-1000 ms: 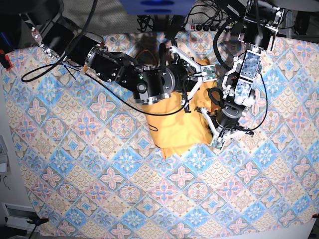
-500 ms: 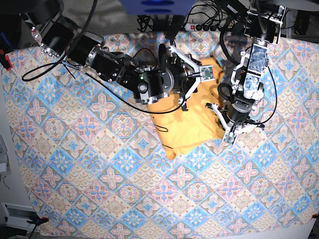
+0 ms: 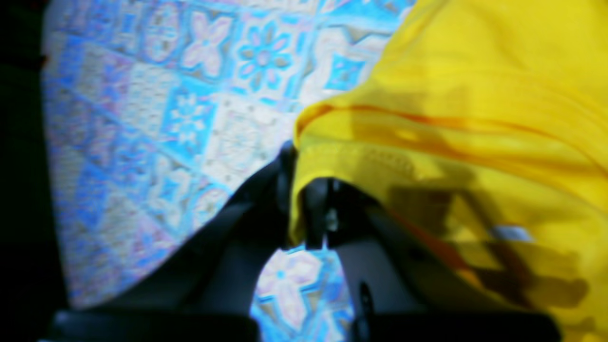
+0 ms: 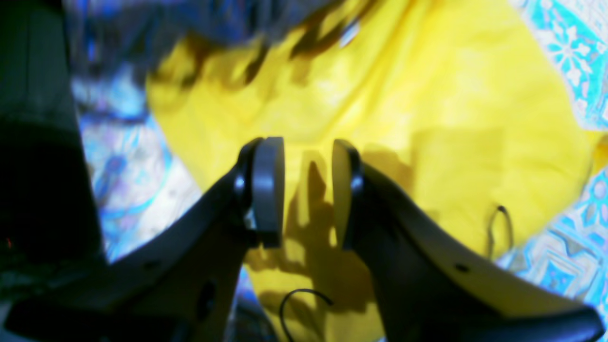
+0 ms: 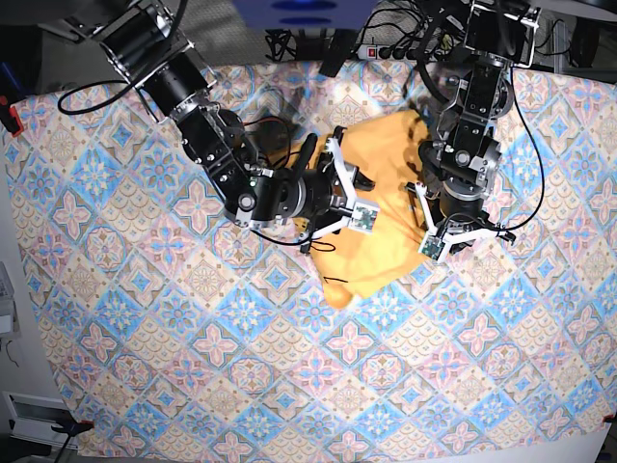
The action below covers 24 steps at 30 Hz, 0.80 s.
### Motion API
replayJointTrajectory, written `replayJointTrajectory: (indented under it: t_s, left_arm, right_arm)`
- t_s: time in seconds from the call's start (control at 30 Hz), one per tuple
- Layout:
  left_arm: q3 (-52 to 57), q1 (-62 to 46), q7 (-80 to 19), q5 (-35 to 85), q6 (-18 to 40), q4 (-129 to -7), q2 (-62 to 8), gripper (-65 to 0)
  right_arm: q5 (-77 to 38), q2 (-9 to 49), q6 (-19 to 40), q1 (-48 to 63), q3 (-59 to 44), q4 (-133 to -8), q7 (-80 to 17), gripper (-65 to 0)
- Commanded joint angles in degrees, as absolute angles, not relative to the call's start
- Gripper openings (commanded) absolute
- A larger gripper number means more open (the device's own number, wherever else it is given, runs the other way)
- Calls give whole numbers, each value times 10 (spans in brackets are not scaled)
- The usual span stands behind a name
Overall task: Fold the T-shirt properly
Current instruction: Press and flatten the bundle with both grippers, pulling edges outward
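The T-shirt (image 5: 386, 207) is lying as a compact yellow-orange bundle in the far middle of the tile-patterned cloth (image 5: 174, 328), between the two arms. It is already gathered into a rough, slanted oblong, much smaller than a spread shirt would be, so some folding appears to be done. Its outline is uneven, though: a point is sticking out at the near end and the far right corner is rumpled, so squaring up, and probably a final fold, looks to be left.

The left gripper (image 3: 304, 209), on the right of the base view, is pinching a hemmed edge of the T-shirt between its nearly closed jaws; in its wrist view the fabric is draping over and down between the fingertips, with the patterned cloth showing just below. That corner is sitting at the right edge of the bundle.

The right gripper (image 4: 308, 190), on the left of the base view, is hovering over the middle of the T-shirt with its jaws parted about halfway. Nothing is between the pads; only yellow fabric and their shadow are showing in the gap. Thin black cursive script (image 4: 498, 223) is visible on the fabric to its right.

In my judgement the fold is well along but not tidy.
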State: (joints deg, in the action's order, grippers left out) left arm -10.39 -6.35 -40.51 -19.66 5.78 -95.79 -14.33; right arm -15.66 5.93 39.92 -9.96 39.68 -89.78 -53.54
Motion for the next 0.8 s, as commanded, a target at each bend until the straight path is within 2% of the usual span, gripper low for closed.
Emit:
replayJointTrajectory:
  t_s: [0.0,0.27,0.47,0.57,0.77]
  left_arm:
    - [-102,-55,-393,-216,50,-967,-138,-561]
    - [-103,-67,-393,-242,50,-933,-136,-253]
    - [-102,-71,-393,-241,49,-936,-136,-77]
    - [-102,-73,-393,-240,33,-948,-128,-41]
    - [-75,-118,-391,-226,21,-1043,-94,-41]
  right_arm:
    - [-160,65,400,-103,382,-902,-531,-485]
    - [-160,65,400,-102,364,-902,-531,-485]
    - [-160,65,400,-102,364,-901,-531,-485]
    - [-160,65,400,-102,359,-902,-531,-485]
    - [-160,65,400,-102,304,-900,-531,-485]
